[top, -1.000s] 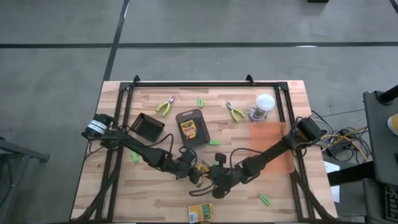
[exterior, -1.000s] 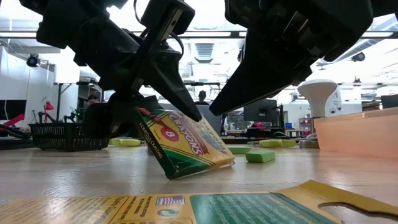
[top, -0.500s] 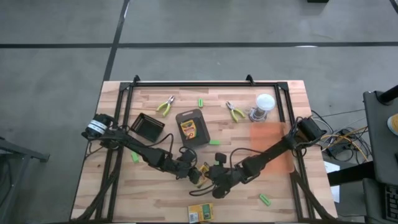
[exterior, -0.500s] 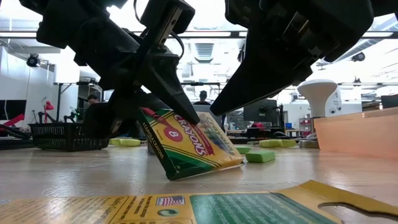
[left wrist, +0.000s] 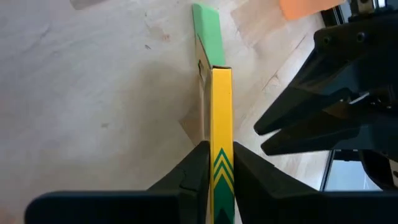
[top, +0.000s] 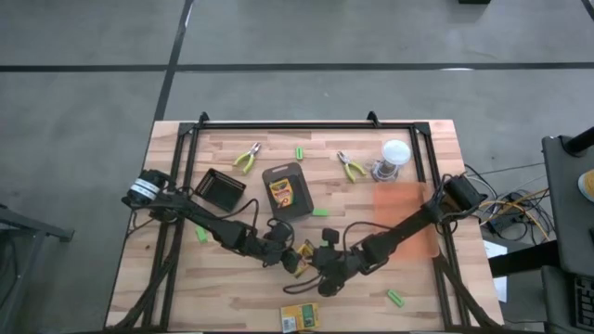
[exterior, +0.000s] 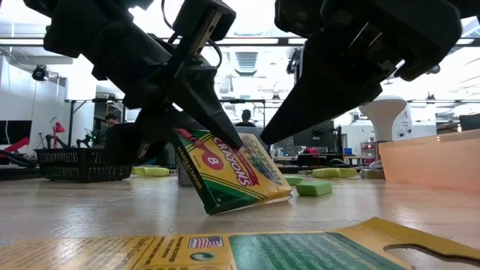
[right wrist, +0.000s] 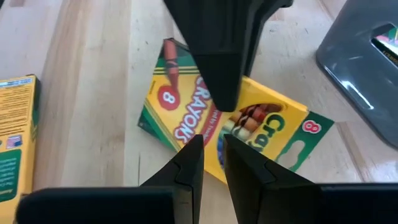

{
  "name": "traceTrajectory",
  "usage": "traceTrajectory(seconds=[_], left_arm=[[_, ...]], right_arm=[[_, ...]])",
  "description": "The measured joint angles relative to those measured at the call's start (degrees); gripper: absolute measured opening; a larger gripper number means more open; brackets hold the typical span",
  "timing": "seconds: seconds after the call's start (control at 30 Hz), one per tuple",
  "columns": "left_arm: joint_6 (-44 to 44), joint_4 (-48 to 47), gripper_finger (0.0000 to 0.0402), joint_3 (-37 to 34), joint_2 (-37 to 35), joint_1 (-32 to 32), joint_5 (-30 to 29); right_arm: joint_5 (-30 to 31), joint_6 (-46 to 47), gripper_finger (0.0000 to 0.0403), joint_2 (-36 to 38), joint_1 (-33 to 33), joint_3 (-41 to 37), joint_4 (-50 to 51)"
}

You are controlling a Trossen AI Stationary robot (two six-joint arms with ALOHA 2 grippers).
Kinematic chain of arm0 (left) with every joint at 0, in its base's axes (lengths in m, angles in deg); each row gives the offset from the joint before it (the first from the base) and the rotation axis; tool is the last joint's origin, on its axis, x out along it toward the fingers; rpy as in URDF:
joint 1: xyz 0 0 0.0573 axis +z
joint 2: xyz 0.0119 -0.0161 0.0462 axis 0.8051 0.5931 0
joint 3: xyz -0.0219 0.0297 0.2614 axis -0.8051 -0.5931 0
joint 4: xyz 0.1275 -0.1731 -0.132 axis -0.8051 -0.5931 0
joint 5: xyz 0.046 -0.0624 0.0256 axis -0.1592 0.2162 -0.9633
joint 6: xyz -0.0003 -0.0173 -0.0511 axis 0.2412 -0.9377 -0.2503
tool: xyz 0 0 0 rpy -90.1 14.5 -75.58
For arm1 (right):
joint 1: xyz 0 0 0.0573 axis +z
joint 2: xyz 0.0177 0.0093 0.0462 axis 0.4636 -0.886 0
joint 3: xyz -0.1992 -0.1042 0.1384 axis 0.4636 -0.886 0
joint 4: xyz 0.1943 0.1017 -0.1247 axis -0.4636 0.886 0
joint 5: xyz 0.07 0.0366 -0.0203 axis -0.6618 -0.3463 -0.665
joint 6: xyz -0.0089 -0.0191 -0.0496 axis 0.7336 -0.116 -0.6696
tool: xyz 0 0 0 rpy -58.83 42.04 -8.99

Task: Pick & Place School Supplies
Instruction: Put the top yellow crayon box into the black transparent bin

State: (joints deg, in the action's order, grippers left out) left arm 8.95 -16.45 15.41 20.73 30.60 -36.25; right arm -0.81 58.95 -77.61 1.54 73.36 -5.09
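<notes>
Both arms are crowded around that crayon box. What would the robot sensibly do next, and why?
Probably lift. The left gripper is shut on the crayon box, which stands tilted with one edge on the table. The right gripper hangs shut just above it, gripping nothing.

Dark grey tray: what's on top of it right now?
A crayon box lies flat on the dark grey tray, face up. The tray surface beneath the box is covered, so anything under it cannot be seen.
</notes>
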Motion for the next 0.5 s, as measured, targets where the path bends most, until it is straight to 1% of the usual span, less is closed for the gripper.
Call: traceTrajectory(seconds=[0.17, 0.5], left_arm=[[1.3, 0.4, 0.0036, 0.0, -0.6, 0.0, 0.0], [3.7, 0.6, 0.0045, 0.0, -3.8, 0.0, -1.2]], right_arm=[[0.0, 0.0, 0.0057, 0.0, 0.2, 0.0, 0.0], [0.1, 0.0, 0.0057, 0.0, 0.5, 0.0, -0.1]])
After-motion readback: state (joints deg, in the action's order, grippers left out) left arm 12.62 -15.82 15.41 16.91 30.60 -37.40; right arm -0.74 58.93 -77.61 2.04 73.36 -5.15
